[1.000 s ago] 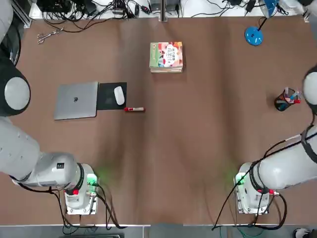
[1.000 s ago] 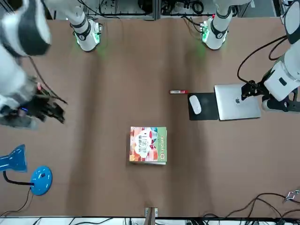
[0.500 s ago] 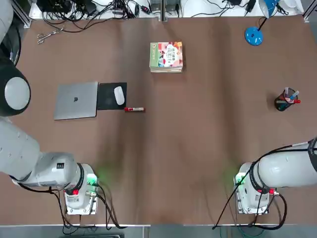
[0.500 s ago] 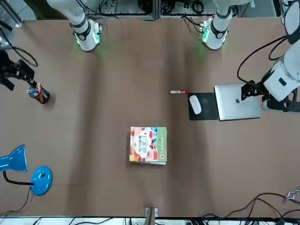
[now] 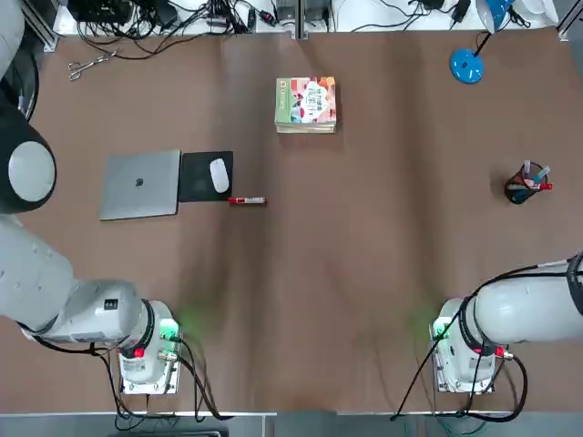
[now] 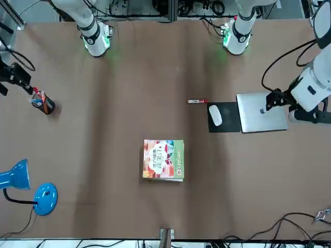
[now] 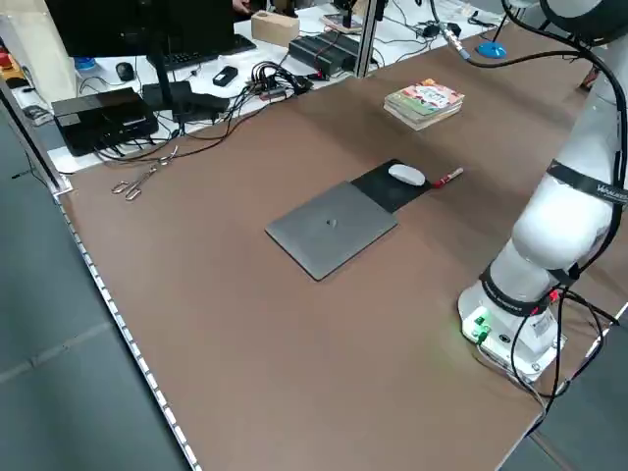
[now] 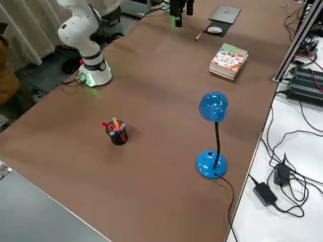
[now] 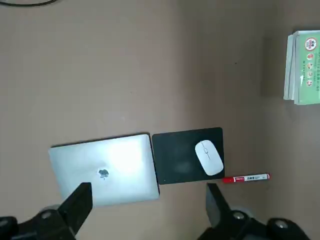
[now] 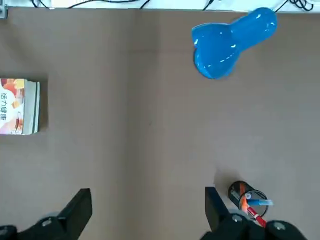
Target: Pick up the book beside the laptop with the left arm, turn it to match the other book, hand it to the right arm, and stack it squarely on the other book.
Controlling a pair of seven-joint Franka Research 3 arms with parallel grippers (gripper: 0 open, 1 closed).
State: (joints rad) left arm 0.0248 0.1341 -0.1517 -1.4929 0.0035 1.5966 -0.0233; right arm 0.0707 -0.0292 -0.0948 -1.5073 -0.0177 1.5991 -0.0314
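Book (image 5: 306, 103): stacked on other book, far side of table.
Left gripper (image 9: 149, 210): released, above laptop (image 9: 104, 170) (idle).
Right gripper (image 10: 148, 212): released, empty.

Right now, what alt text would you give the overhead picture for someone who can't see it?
A brown table from above: a colourful green-edged book lies stacked on another near the far edge, with a closed laptop, mouse pad, white mouse and red marker to the left. A pen cup and blue lamp stand right; two white robot arms are at the near corners.
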